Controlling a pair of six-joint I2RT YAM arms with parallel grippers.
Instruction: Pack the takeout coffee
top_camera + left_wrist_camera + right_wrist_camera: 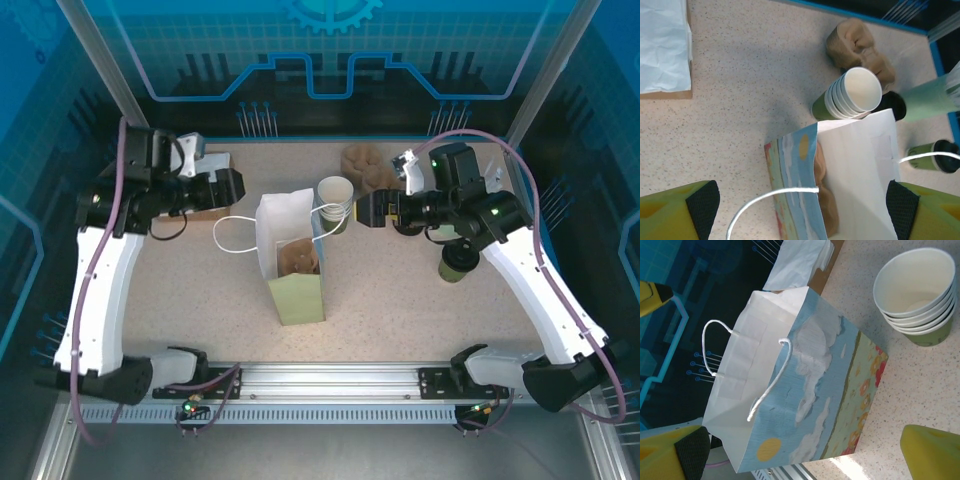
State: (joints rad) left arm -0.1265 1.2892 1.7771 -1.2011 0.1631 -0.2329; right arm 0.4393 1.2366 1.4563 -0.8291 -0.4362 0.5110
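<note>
The takeout coffee [458, 263], a small olive-green cup with a dark top, stands at the right of the table, partly under my right arm; in the left wrist view the takeout coffee [934, 156] shows beyond the bag. An open paper bag [290, 250] with white handles stands mid-table, a brown pulp carrier [298, 258] inside it. My left gripper [238, 186] hangs open to the bag's back left, looking down at the bag's mouth [855, 165]. My right gripper [362, 210] is open to the bag's right, facing its sky-printed side [810, 385]. Neither holds anything.
A stack of green cups [337, 200] stands against the bag's back right corner, a loose black lid [892, 104] beside it. More brown carriers [365, 165] lie at the back. White napkins on a brown tray [662, 45] sit at the back left. A pale green cup [927, 95] stands near the lid.
</note>
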